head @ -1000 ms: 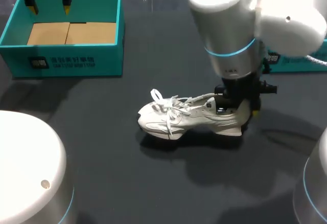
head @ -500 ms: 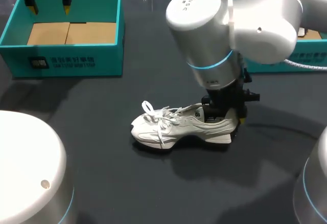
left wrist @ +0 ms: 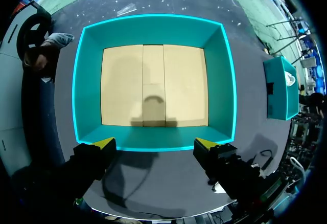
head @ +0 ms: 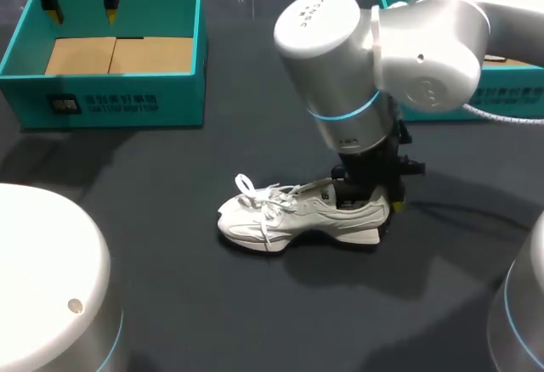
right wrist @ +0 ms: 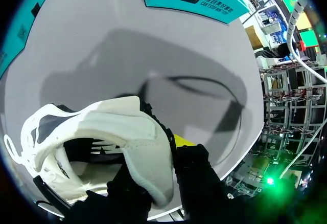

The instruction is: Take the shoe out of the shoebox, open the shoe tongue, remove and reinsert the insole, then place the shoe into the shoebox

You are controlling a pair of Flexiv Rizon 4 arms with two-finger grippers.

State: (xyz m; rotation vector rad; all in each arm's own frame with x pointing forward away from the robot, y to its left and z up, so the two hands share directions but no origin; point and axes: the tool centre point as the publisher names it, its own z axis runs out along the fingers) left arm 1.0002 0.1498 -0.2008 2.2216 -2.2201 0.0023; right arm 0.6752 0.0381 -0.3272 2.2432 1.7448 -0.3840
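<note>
Right fingers (right wrist: 183,141) clenched on shoe (right wrist: 135,127), grip plain only from the wrist; left fingers (left wrist: 104,143) spread over shoebox (left wrist: 153,141)

— What colour is seen on the shoe (head: 297,217)?
— White all over, laces too. Dark grey patches are seen inside it.
— And the shoebox (head: 183,92) at ten o'clock?
— Teal walls, a tan cardboard floor, and a black label (head: 66,104) with white print.
— The table (head: 212,304)?
— Almost black.
— The right arm (head: 357,58)?
— Silver-white, ringed with light blue. The left gripper (head: 82,14) at eleven o'clock is black, tipped with yellow.
</note>
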